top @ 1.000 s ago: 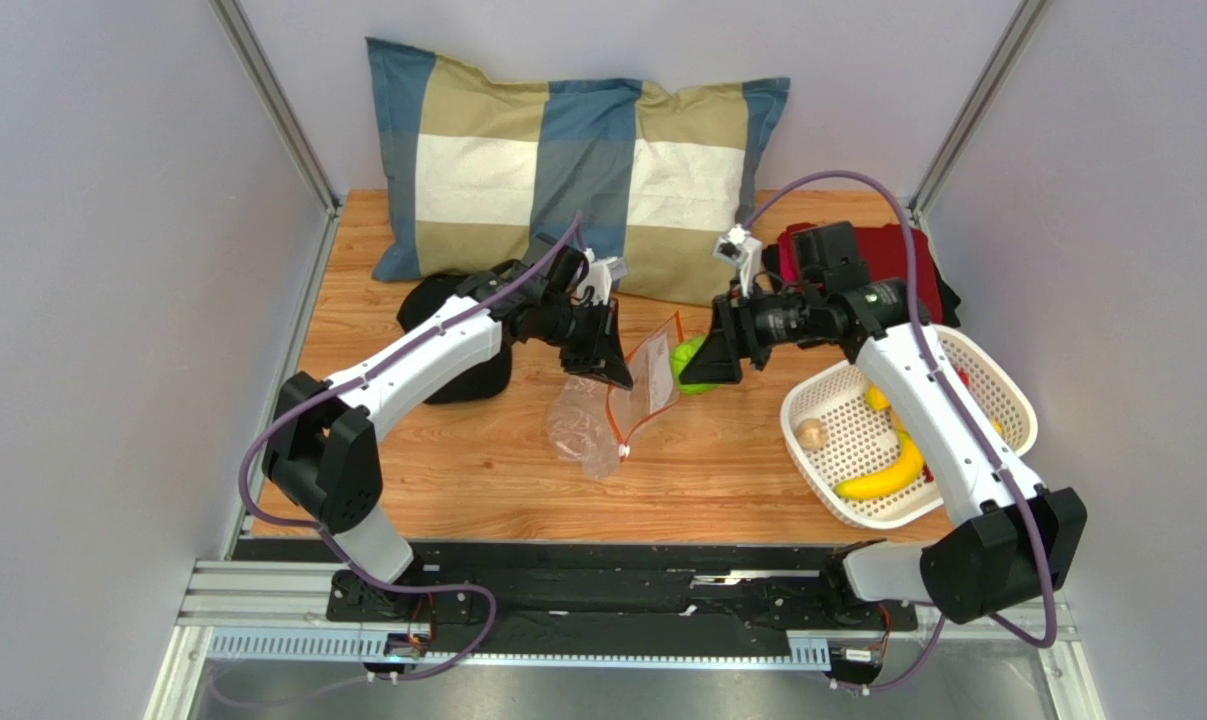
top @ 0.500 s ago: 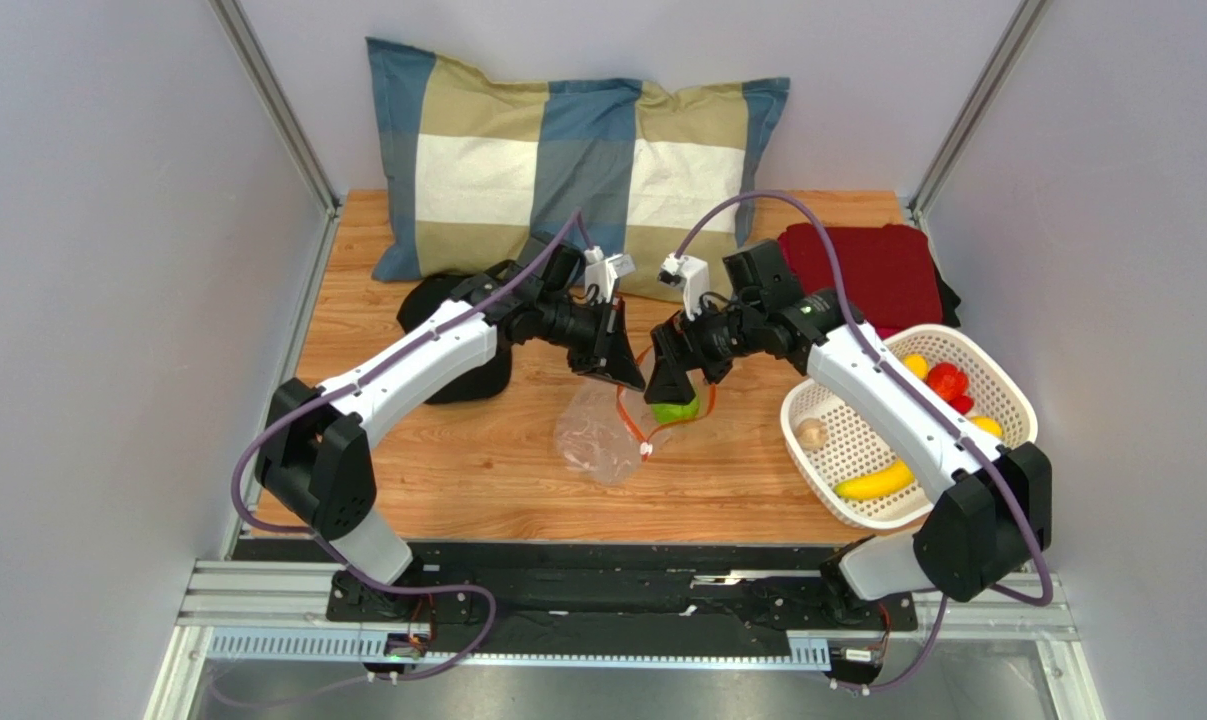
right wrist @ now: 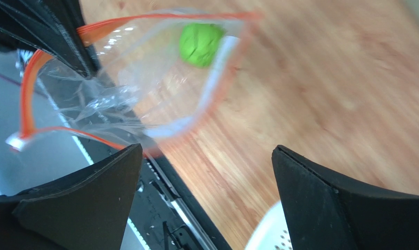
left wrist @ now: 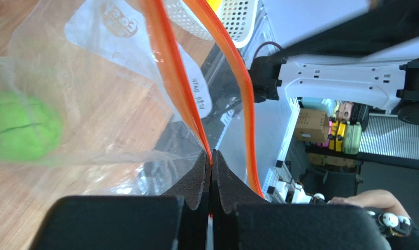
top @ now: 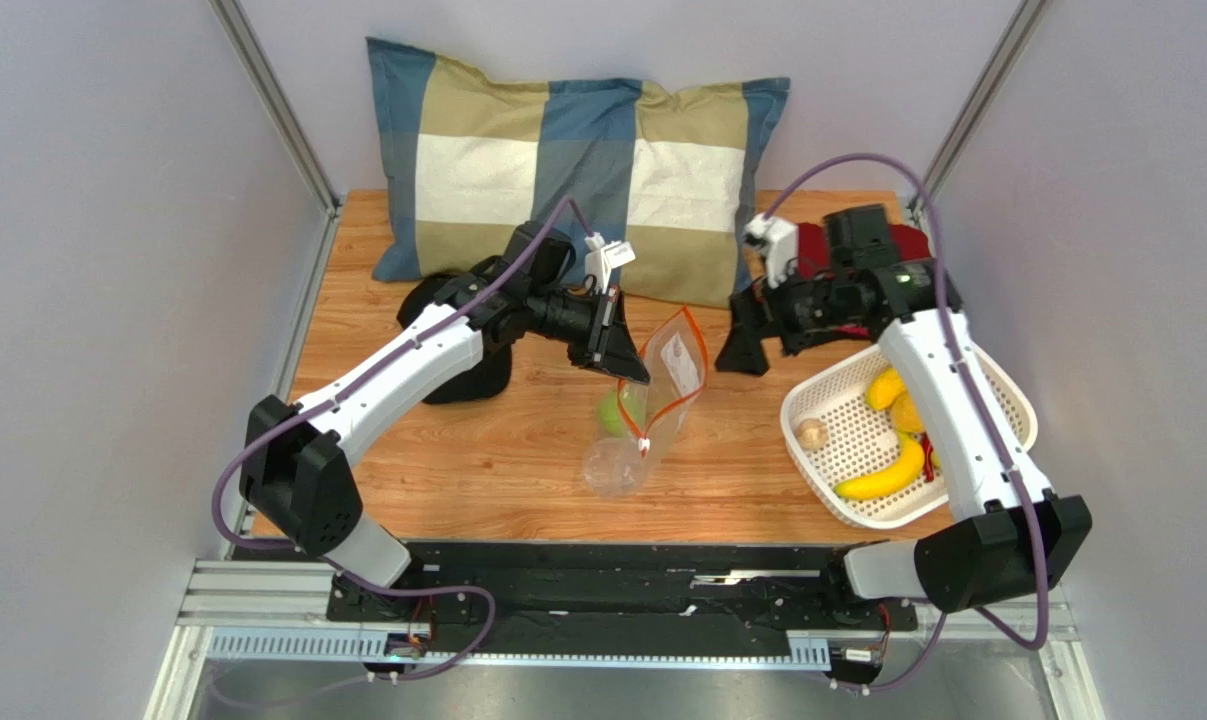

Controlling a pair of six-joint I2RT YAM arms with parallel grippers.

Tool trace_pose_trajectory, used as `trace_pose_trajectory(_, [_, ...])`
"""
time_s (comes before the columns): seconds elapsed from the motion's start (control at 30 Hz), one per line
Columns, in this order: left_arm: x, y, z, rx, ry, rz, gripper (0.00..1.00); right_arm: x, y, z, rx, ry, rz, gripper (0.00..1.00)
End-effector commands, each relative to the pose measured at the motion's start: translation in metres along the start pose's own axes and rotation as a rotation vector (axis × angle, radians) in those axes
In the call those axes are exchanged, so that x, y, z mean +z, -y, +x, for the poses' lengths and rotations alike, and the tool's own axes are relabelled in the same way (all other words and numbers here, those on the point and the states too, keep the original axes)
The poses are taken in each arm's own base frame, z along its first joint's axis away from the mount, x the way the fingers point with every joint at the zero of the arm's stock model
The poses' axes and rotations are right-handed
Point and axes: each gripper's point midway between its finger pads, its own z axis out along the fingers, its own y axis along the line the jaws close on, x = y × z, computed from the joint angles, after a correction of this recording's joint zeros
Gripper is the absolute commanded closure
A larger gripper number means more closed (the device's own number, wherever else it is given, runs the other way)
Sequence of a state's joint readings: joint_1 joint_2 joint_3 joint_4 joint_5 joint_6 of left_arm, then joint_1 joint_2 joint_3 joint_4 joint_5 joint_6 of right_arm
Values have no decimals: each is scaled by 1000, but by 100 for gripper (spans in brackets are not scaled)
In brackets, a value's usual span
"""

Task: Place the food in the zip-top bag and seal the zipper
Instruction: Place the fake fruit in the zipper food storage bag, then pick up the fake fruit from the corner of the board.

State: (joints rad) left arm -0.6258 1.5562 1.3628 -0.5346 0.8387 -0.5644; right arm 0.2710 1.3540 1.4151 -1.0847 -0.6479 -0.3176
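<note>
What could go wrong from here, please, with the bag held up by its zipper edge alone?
The left tool pinches only one side of the zipper, so the zip-top bag may slip free or its mouth sag shut. The green ball inside could roll out if the bag tilts.

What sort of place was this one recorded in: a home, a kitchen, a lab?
Most likely a lab test cell, not a home. Plain grey panel walls box in a wooden table, a metal mounting rail runs along its near edge, and a checked pillow and white basket look like props.
</note>
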Motion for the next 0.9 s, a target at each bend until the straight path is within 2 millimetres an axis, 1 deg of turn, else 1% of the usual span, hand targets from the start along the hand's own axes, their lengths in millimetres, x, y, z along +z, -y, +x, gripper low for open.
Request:
trace_pose_trajectory(0.0, [-12, 21, -14, 66, 57, 60, 100, -55, 22, 2, 17, 33, 54, 0])
trace_pose_trajectory(0.03, [-10, 15, -13, 51, 54, 52, 100, -62, 32, 14, 58, -9, 95, 1])
trace_pose_trajectory(0.07, [-7, 11, -12, 34, 47, 50, 100, -64, 44, 23, 86, -42, 128, 2])
trace_pose_trajectory(0.1, [-6, 9, -12, 26, 48, 48, 100, -77, 67, 34, 140, -52, 203, 5])
trace_pose_trajectory(0.13, [-5, 7, -12, 27, 52, 50, 100, -86, 83, 48, 177, -96, 278, 7])
trace_pose_trajectory(0.17, [-4, 7, -12, 26, 53, 51, 100, -92, 96, 58, 207, -118, 320, 8])
trace_pose_trajectory(0.23, [-4, 6, -14, 30, 58, 48, 100, -111, 128, 86, 298, -170, 435, 12])
trace_pose_trajectory(0.27, [-3, 6, -14, 31, 58, 50, 100, -118, 139, 95, 326, -189, 477, 14])
trace_pose_trajectory(0.3, [-3, 6, -15, 33, 58, 48, 100, -129, 154, 109, 385, -206, 526, 19])
trace_pose_trajectory(0.33, [-3, 6, -15, 33, 58, 45, 100, -138, 168, 121, 417, -228, 593, 20])
trace_pose_trajectory(0.37, [-3, 5, -15, 31, 58, 41, 100, -143, 176, 130, 449, -238, 626, 22])
trace_pose_trajectory(0.4, [-3, 5, -15, 30, 57, 42, 100, -151, 187, 144, 501, -245, 670, 24])
trace_pose_trajectory(0.43, [-2, 4, -15, 29, 54, 42, 100, -153, 200, 159, 521, -269, 727, 25])
trace_pose_trajectory(0.47, [-1, 3, -14, 26, 50, 41, 100, -154, 206, 170, 533, -287, 754, 26])
trace_pose_trajectory(0.5, [-1, 2, -15, 26, 49, 42, 100, -155, 212, 179, 537, -300, 780, 27])
trace_pose_trajectory(0.53, [0, 1, -14, 23, 46, 41, 100, -158, 224, 184, 521, -311, 826, 27])
trace_pose_trajectory(0.57, [1, 0, -13, 18, 42, 41, 100, -151, 225, 197, 521, -341, 818, 26])
trace_pose_trajectory(0.67, [0, 0, -12, 28, 37, 37, 100, -144, 235, 204, 496, -345, 827, 21])
trace_pose_trajectory(0.7, [0, -1, -12, 30, 36, 33, 100, -141, 236, 210, 492, -358, 819, 16])
trace_pose_trajectory(0.83, [0, -5, -10, 31, 33, 17, 100, -137, 254, 215, 490, -365, 842, 12])
trace_pose_trajectory(0.87, [1, -6, -10, 32, 32, 16, 100, -131, 258, 219, 504, -376, 828, 12])
